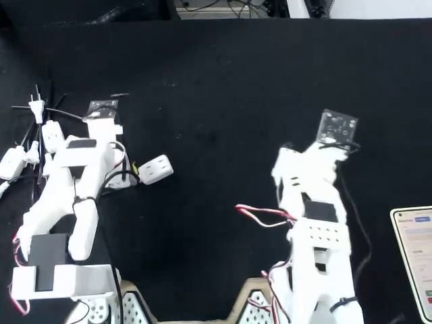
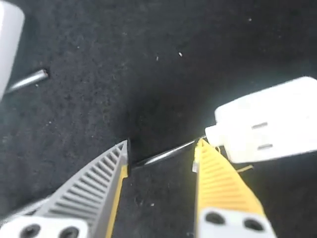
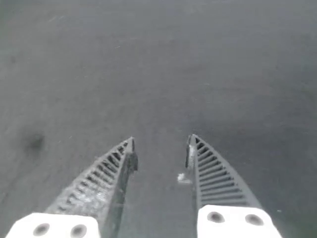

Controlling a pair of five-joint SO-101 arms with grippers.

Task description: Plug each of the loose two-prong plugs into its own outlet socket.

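Here the left gripper (image 2: pixel 161 148) hovers over the matte black counter (image 2: pixel 148 59), ribbed fingers (image 2: pixel 94 183) spread wide, a thin dark cord (image 2: pixel 163 156) between them. Its yellow fingertip (image 2: pixel 205 153) sits just beside a white, boxy plastic outlet socket (image 2: pixel 270 126) with two slots. A white two-prong plug (image 1: pixel 37 108) lies near the counter's left edge. The right gripper (image 3: pixel 161 151) has its fingers apart.

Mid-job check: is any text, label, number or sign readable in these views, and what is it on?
The screen at the high view's right edge: lines of print, too small to read.
The socket: two slots, no lettering seen.
No text reads clearly, so there is nothing to quote.
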